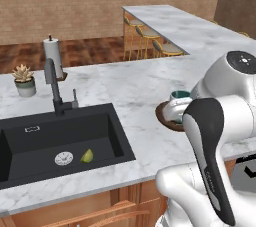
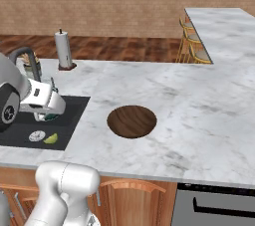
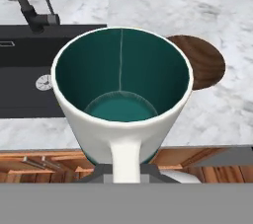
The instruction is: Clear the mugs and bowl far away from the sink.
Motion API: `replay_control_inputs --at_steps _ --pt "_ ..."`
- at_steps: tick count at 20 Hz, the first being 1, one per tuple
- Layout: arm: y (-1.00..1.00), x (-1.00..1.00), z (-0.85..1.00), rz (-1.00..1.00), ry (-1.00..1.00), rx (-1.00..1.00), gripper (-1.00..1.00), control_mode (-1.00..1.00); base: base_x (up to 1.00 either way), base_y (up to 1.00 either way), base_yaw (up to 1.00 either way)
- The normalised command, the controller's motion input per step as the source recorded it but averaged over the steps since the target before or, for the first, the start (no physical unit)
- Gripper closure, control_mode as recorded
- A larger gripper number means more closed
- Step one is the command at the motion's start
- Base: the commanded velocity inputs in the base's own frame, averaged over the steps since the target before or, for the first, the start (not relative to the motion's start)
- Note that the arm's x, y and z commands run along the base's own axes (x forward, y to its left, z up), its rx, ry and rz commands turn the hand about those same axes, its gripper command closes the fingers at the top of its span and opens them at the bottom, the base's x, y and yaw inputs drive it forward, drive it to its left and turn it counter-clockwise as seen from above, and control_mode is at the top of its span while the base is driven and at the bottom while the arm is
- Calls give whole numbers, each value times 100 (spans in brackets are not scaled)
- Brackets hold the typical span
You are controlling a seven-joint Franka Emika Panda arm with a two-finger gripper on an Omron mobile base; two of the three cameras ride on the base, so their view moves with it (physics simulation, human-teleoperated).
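1. Right at the jaws: the gripper (image 3: 124, 171) is pinched tight on a mug (image 3: 122, 94), white outside and teal inside, its white handle running straight down between the fingertips. The jaws are drawn in close on that handle and nothing else touches them.

2. The mug sits upright in the grip, mouth open toward the hand camera, teal floor showing and nothing inside it. It hangs clear of the surfaces below.

3. Just past the mug, under and slightly beyond it to one side, lies the bowl (image 3: 201, 61), dark brown wood grain, wide and shallow, flat on the marble counter (image 3: 173, 1). In the right base view the bowl (image 2: 131, 121) sits alone on the marble, apart from the gripper.

4. On the other side of the mug from the bowl sits the sink (image 3: 29, 65), a matte black basin sunk in the counter. From the left base view, the sink (image 1: 60, 141) holds a round silver drain (image 1: 63, 158) and a small green thing (image 1: 87, 156) just beside it; whether it is a mug I cannot tell.

5. Farther out, behind the basin, the black faucet (image 1: 52, 86) stands tall.

6. Beyond the faucet: a small potted plant (image 1: 24, 80) and a paper towel roll (image 1: 52, 56) upright on its holder.

7. Farthest away, bar stools (image 1: 150, 36) tuck under the far counter against the brick wall.
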Motion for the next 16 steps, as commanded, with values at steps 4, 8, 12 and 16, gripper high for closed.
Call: replay_control_inputs --at_steps 4,8,12,16 --pt "0 0 0 0 0 0 100 100 -2 -4 -37" --pt "0 0 0 0 0 0 100 100 0 0 -95" --pt "0 0 0 0 0 0 100 100 0 0 -100" --pt "0 0 0 0 0 0 100 100 0 0 -100"
